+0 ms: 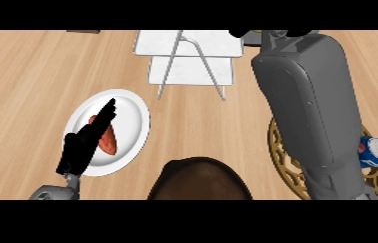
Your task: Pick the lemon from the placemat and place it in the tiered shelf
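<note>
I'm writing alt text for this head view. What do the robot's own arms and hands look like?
The left hand is matte black, with long slim fingers, and joins a small grey wrist piece at the lower edge. The right forearm is a broad, smooth dark grey shell with rounded edges. Of the right hand only a small black part shows at its far end. No cables or markings are visible.

counter (44,67): wood | on it: tiered shelf (190,57), plate (129,117), placemat (284,162), can (368,152)

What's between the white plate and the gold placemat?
Head view: mostly bare counter, with a dark brown round object at the lower edge between the plate and placemat.
</note>
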Available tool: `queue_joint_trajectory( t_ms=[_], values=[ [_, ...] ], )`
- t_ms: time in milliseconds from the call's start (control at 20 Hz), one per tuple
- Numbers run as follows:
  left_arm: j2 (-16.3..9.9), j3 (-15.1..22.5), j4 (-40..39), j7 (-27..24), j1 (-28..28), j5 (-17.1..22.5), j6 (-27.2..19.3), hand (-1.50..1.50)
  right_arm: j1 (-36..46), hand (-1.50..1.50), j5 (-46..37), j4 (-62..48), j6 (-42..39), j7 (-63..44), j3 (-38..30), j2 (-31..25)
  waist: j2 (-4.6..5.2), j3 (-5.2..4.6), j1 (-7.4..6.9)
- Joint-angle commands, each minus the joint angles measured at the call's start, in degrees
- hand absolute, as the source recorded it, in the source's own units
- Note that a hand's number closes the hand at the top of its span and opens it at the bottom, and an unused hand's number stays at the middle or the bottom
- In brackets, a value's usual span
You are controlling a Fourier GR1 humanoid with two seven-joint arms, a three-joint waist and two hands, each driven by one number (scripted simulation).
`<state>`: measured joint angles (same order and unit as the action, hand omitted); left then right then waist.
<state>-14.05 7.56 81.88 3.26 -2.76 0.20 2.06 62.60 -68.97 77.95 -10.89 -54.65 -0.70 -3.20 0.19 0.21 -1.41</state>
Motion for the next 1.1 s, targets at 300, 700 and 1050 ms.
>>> queue_joint_trajectory(
  t_ms=[300,700,1050],
  values=[
    [1.9,0.8,-4.0,-1.1,0.7,-2.0,-0.5,0.0,11.7,1.5,2.8,-30.8,9.4,10.4,-7.2,-3.2,0.63,-0.27,-0.88],
    [3.7,2.2,-2.5,0.4,-0.9,-4.0,-2.1,0.0,13.7,1.5,7.2,-45.0,18.8,15.9,-12.6,0.6,1.2,-0.22,-1.94],
    [2.2,1.3,-1.4,1.3,-1.5,-2.8,-0.4,0.0,12.1,-1.5,28.4,-40.6,31.9,22.0,-27.9,3.2,1.67,-0.05,-3.48]
  ],
)
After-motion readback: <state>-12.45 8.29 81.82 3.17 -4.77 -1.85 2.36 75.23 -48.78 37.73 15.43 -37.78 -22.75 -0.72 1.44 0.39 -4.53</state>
